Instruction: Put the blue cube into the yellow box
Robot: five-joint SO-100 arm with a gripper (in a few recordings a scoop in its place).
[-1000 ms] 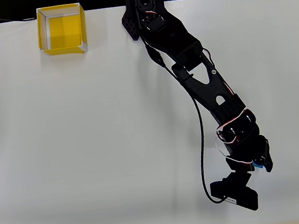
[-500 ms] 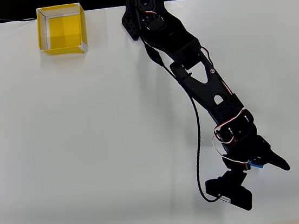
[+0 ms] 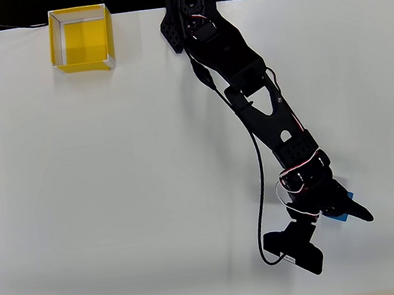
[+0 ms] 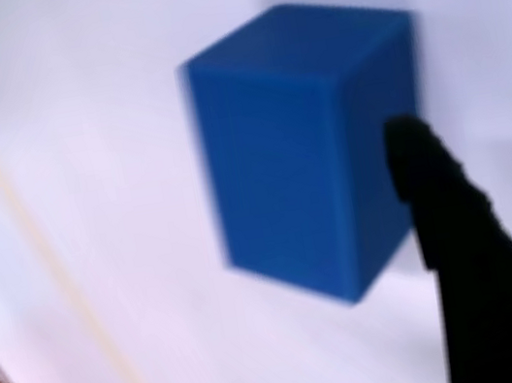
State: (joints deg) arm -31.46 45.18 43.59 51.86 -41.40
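The blue cube (image 4: 313, 148) sits on the white table (image 3: 117, 200), close in front of the wrist camera, with one black fingertip (image 4: 430, 172) lying across its right face. Whether that finger actually presses the block is hard to tell from the blurred wrist view. From overhead, just a sliver of the blue cube (image 3: 340, 216) peeks out beneath the gripper (image 3: 345, 208), near the lower right of the table. The jaws are wide apart, though the second finger is hidden.

Well away from the jaws, at the far upper-left edge of the table, stands the yellow box (image 3: 81, 39), open-topped with a pale rim. The black arm (image 3: 264, 110) reaches diagonally from its base at the top edge down to the cube, a black cable (image 3: 259, 176) looping beside it. The tabletop is plain and matte white; behind its far edge the room is dark.

Compared with half a second ago, the arm has swung slightly leftward, and the pointed finger seen from above now stands wide open from the wrist.
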